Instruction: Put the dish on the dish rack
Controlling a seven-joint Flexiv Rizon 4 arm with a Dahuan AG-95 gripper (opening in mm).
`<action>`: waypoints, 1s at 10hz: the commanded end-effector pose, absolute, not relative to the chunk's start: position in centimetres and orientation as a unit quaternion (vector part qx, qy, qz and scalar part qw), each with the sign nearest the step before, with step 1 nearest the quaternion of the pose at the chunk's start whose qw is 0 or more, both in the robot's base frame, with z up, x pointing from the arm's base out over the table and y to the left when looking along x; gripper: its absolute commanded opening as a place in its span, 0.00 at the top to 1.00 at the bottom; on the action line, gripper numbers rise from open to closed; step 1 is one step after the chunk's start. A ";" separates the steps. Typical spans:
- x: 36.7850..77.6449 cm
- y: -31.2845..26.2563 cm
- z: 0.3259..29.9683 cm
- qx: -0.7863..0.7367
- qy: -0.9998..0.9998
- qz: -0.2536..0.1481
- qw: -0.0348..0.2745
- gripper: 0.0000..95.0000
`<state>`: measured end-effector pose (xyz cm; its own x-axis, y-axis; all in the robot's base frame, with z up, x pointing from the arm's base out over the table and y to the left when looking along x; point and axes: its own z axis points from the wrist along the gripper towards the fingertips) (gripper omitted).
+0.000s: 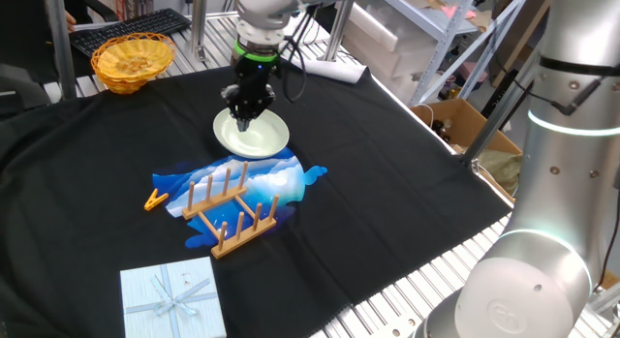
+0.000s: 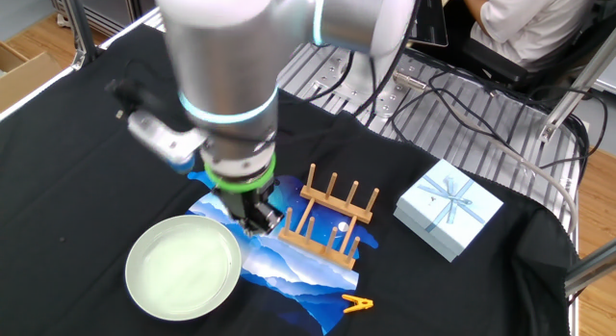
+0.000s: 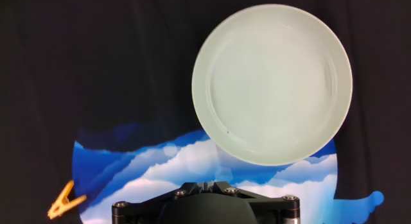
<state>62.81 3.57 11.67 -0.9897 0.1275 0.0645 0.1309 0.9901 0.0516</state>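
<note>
The dish (image 1: 267, 138) (image 2: 183, 267) (image 3: 272, 83) is a round, pale green-white plate lying flat on the black cloth, its near edge overlapping a blue-and-white printed mat. My gripper (image 1: 250, 113) (image 2: 258, 220) (image 3: 207, 184) hangs over the plate's edge nearest the mat. Its jaws are shut together with nothing between them. The dish rack (image 1: 232, 214) (image 2: 332, 220), light wood with upright pegs, stands on the mat a short way from the plate. The hand view does not show the rack.
The blue-and-white mat (image 1: 281, 181) (image 2: 289, 269) (image 3: 160, 166) lies under the rack. An orange clothespin (image 1: 155, 199) (image 2: 357, 302) (image 3: 64, 201) lies beside it. A pale blue gift box (image 1: 172, 297) (image 2: 449, 209) sits past the rack. A yellow wicker basket (image 1: 132, 59) stands at the far corner.
</note>
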 end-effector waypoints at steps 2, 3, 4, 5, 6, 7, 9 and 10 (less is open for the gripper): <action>62.9 3.3 11.6 -0.062 -0.998 -0.021 0.019 1.00; 63.2 3.2 11.3 -0.060 -0.998 -0.021 0.017 1.00; 63.4 3.1 11.2 -0.058 -0.998 -0.022 0.017 1.00; 63.5 3.1 11.0 -0.057 -0.998 -0.022 0.015 1.00; 63.5 3.2 10.9 -0.057 -0.998 -0.019 0.014 1.00; 63.5 3.2 10.9 -0.059 -0.998 -0.017 0.015 1.00; 63.5 3.2 10.9 -0.061 -0.998 -0.015 0.016 1.00; 63.5 3.2 10.9 -0.062 -0.998 -0.015 0.015 1.00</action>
